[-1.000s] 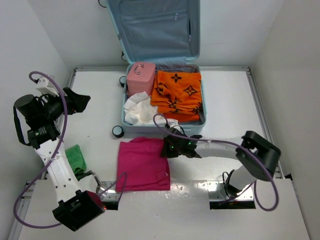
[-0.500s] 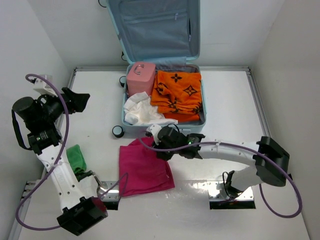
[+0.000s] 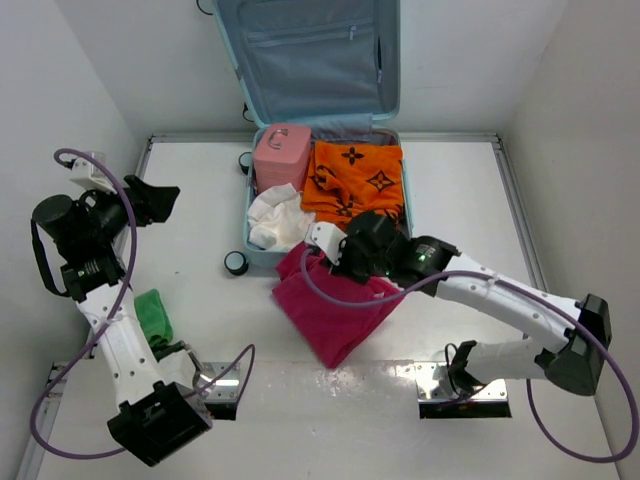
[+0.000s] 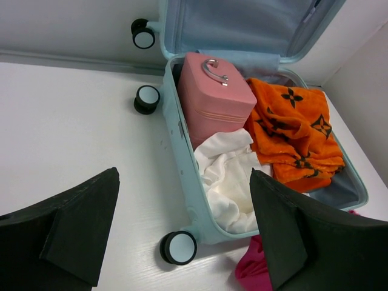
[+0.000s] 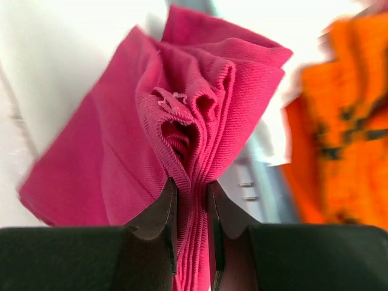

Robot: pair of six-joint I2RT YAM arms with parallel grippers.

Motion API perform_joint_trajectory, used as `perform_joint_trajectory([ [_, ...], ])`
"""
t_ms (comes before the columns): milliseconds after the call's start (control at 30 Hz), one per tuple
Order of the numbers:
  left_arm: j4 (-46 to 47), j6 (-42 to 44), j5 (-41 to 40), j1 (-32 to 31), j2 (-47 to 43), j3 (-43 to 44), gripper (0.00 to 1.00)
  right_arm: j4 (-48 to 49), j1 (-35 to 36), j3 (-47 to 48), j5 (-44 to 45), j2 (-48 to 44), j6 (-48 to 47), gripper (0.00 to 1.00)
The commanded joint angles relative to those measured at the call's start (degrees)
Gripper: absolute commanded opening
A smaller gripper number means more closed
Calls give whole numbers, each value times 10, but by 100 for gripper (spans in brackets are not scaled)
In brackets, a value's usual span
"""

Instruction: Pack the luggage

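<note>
The luggage (image 3: 249, 222), a pale aqua suitcase, lies open at the back middle with its lid (image 3: 310, 60) upright. It holds a pink vanity case (image 3: 281, 155), an orange patterned towel (image 3: 358, 190) and a white cloth (image 3: 280, 222). My right gripper (image 3: 343, 262) is shut on a magenta cloth (image 3: 335, 310), which hangs bunched at the suitcase's near edge. The right wrist view shows the cloth (image 5: 182, 115) pinched between the fingers of my right gripper (image 5: 191, 194). My left gripper (image 3: 160, 195) is open and empty, raised at the left, and looks at the suitcase (image 4: 180, 176).
A green cloth (image 3: 152, 315) lies on the table near the left arm. Black spinner wheels (image 3: 235, 263) stick out at the suitcase's left side and also show in the left wrist view (image 4: 178, 247). White walls close in both sides.
My right gripper has lifted the magenta cloth off the table and carried it back, toward the suitcase's near edge. The cloth is now bunched. The left arm has barely moved.
</note>
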Motion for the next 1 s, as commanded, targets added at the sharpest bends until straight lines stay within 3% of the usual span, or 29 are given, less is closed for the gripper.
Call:
perform_joint_trajectory([
  [0,59,-17,7,-1,-4,-11,89,8,-30,60,-13,-37,-186,0],
  [233,90,-29,7,-7,12,-30,89,4,-140,99,-73,-9,-398,0],
  [433,101,-29,7,-7,24,-40,89,70,-193,167,-95,77,-473,0],
  [600,101,-29,7,-7,38,-40,89,122,-221,241,-113,148,-471,0],
  [967,106,-29,1,-7,55,-40,89,250,-265,301,-164,304,-490,0],
])
